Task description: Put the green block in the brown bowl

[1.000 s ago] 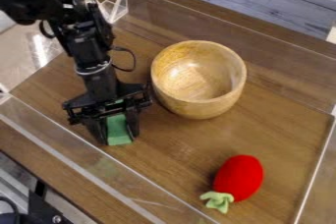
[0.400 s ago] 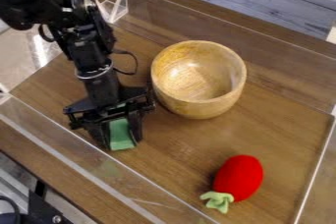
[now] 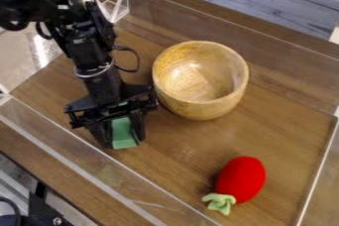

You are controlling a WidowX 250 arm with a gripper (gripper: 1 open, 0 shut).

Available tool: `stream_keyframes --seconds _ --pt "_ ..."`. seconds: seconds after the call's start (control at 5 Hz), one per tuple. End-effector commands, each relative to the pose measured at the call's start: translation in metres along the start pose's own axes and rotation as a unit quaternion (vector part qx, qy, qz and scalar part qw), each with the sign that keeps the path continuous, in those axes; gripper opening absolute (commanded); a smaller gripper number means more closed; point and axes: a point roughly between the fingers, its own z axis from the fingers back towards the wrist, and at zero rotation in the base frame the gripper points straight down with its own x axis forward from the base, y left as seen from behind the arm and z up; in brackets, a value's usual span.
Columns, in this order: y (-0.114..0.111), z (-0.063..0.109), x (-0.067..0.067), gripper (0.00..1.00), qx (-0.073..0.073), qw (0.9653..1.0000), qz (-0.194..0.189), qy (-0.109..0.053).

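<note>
Green block (image 3: 123, 133) is down between the fingers of the gripper (image 3: 119, 129), approx 8 o'clock from the bowl (image 3: 200, 79), on the wood table (image 3: 172, 182). Fingers are round it, one each side, w/ the block's face showing betw. them; looks like a pinch, but can't tell if the pads really press or just sit alongside. No gap visible under the block, so prob. still at table level.

Step in hand, as I judge it: secure the grip, then lift. Best to check both pads bear evenly on the block's sides before going up; if it's only caught near an edge, it may twist or slip out. Go straight up first, no sideways drag, then on toward 2 o'clock once the block's underside is higher than the bowl's rim. Thick, rounded wall, so a low pass would likely knock or shove the bowl. Aim for the middle of the hollow, lower a bit, then let go; a drop from high up could bounce.

In the way: clear panel (image 3: 82, 161) runs close by on the block's 7 o'clock side, so little room to swing the fingers out that way. Strawberry (image 3: 240, 180), red w/ green leaves, lies at approx 5 o'clock from the bowl, well off the route; leave it be.
</note>
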Motion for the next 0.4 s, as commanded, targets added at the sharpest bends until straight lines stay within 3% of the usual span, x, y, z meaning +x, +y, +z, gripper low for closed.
stream_keyframes --seconds 0.0,0.2 --pt "-0.010 0.021 0.004 0.00 0.007 0.9987 -0.041 -0.028" --pt "-0.024 0.044 0.009 0.00 0.010 0.9938 -0.099 -0.049"
